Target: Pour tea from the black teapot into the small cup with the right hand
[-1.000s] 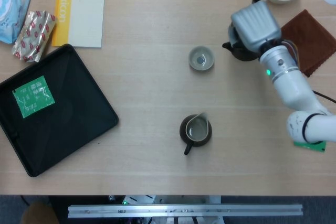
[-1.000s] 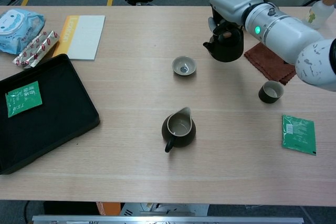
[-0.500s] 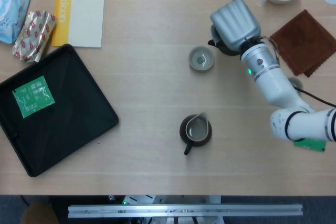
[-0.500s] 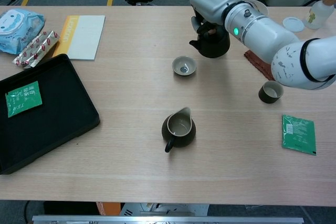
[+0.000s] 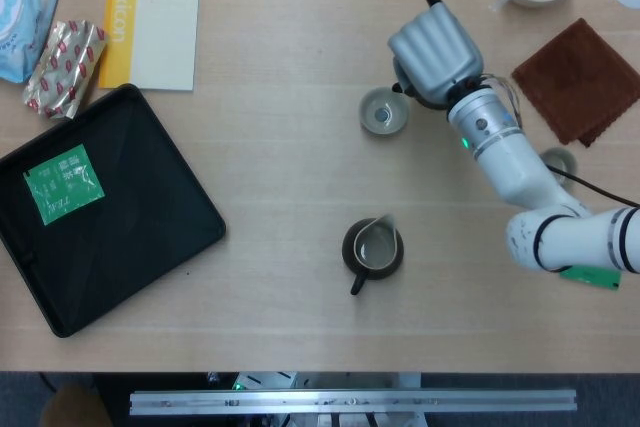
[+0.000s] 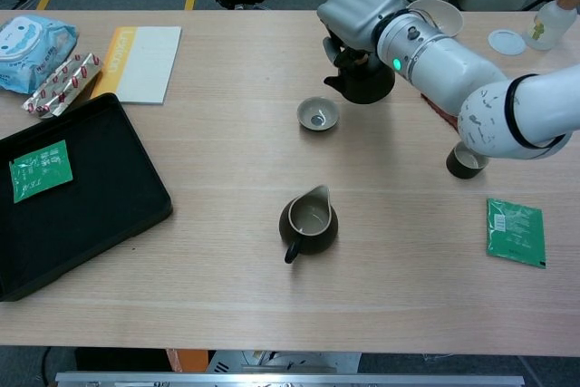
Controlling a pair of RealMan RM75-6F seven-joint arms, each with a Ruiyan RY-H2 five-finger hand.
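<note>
Right hand (image 6: 358, 8) grips the black teapot (image 6: 362, 79), held above the surface. Small cup (image 6: 318, 114) sits just left of and below the spout, which points toward it. Spout tip looks short of the rim, though partly hidden. Left hand out of frame.

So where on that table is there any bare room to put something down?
Bare wood lies between the black tray and the pitcher, and along the near edge. It is crowded toward the back, just right of centre, where the right hand holds the black teapot beside the small cup.
</note>
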